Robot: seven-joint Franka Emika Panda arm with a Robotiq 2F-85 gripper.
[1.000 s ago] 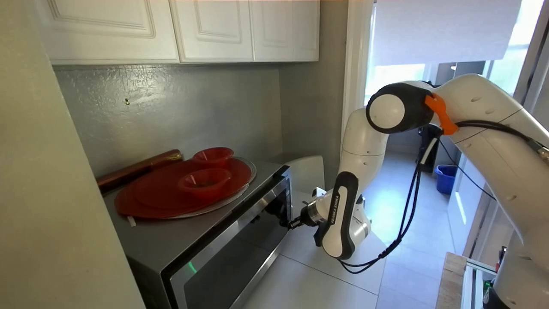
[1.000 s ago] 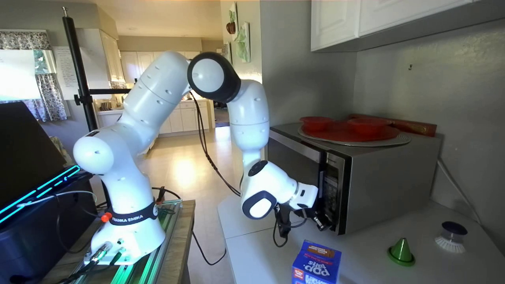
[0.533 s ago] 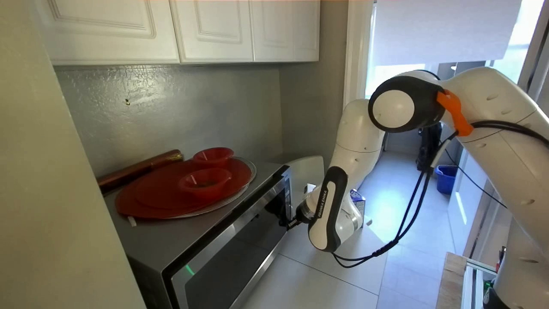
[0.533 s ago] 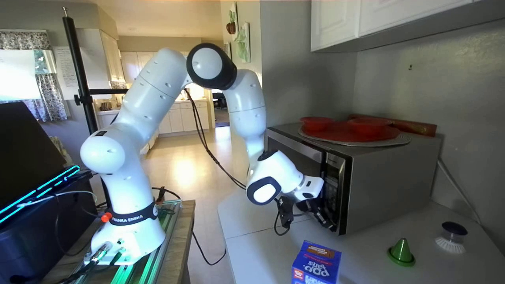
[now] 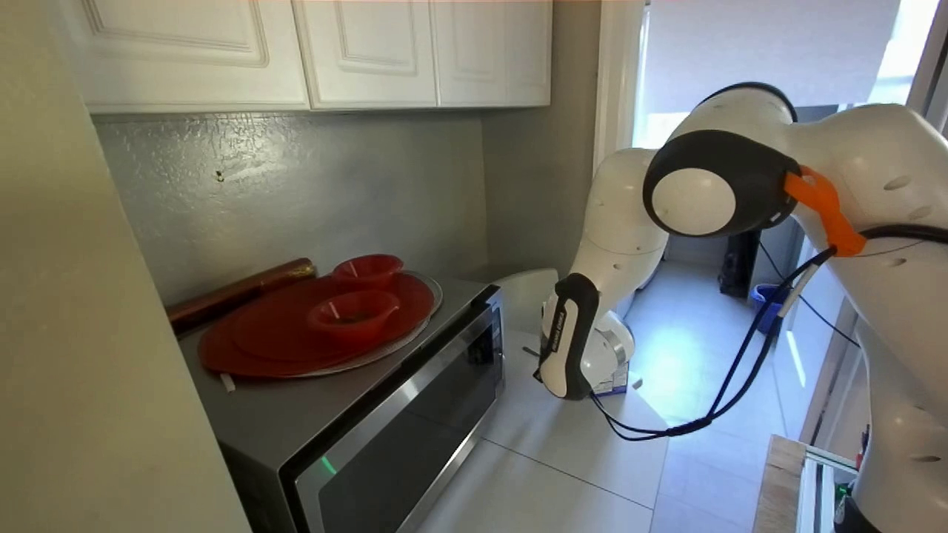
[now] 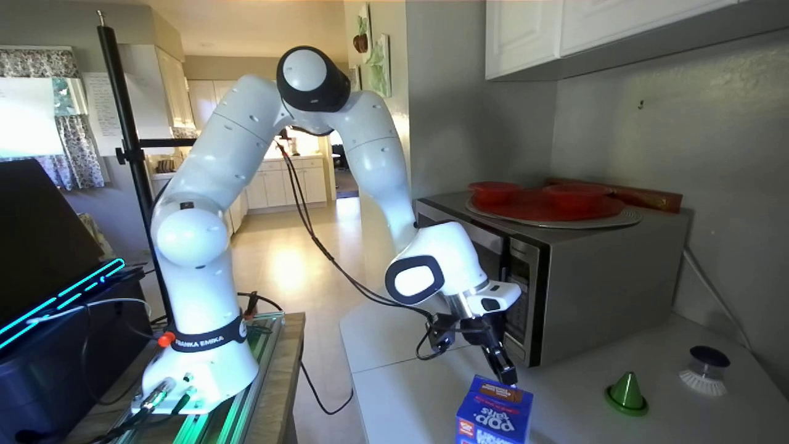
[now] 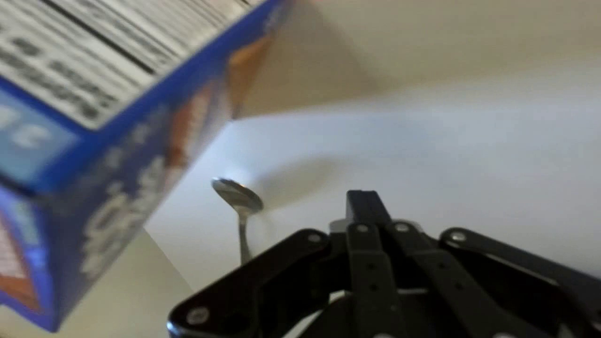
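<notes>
My gripper (image 7: pixel 368 206) is shut, its black fingertips together with nothing between them, above the white counter in the wrist view. A blue Pop-Tarts box (image 7: pixel 127 155) fills the upper left there, and a metal spoon (image 7: pixel 239 197) lies between it and the fingers, its handle partly hidden. In an exterior view the gripper (image 6: pixel 507 375) points down just behind the top of the box (image 6: pixel 495 410); whether they touch I cannot tell. The microwave (image 6: pixel 610 283) stands close beside the wrist, door closed. The arm hides the gripper in an exterior view where the microwave front (image 5: pixel 415 429) shows.
Red bowls (image 5: pixel 354 318) and a red plate (image 5: pixel 259 333) sit on the microwave, with a brown-red roll (image 5: pixel 244 292) behind. A green cone (image 6: pixel 627 394) and a brush (image 6: pixel 706 370) stand on the counter to the right. White cabinets (image 5: pixel 363 52) hang above.
My gripper has moved off the microwave's control-panel edge and swung over the counter to the blue box, now pointing more downward. The arm's elbow has risen. The gripper stays shut.
</notes>
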